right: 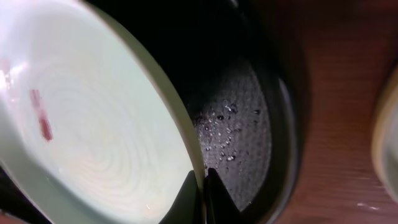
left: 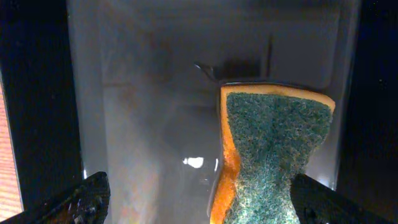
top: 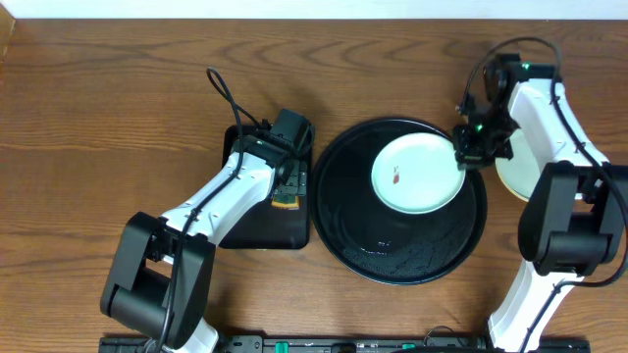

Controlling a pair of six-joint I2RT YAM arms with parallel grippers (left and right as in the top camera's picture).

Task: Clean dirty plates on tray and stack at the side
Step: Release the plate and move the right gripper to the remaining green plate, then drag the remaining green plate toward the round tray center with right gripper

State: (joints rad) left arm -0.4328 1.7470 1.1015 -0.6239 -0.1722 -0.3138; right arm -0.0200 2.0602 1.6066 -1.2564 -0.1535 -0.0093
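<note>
A pale mint-white plate [top: 417, 173] with a small red smear [top: 394, 177] lies in the upper part of the large round black tray [top: 392, 257]. My right gripper [top: 469, 152] is shut on the plate's right rim. In the right wrist view the fingertips [right: 186, 194] pinch the rim of the plate [right: 93, 137] above the wet tray floor [right: 239, 130]. A pale yellow plate [top: 512, 176] rests on the table right of the tray, partly hidden by the right arm. My left gripper [top: 287, 186] hangs open over a green-and-orange sponge [left: 273, 155].
The sponge [top: 286, 201] sits in a small rectangular black tray [top: 265, 230] just left of the round tray. Water drops glisten on the round tray's floor. Bare wooden table [top: 98, 118] stretches to the left and back.
</note>
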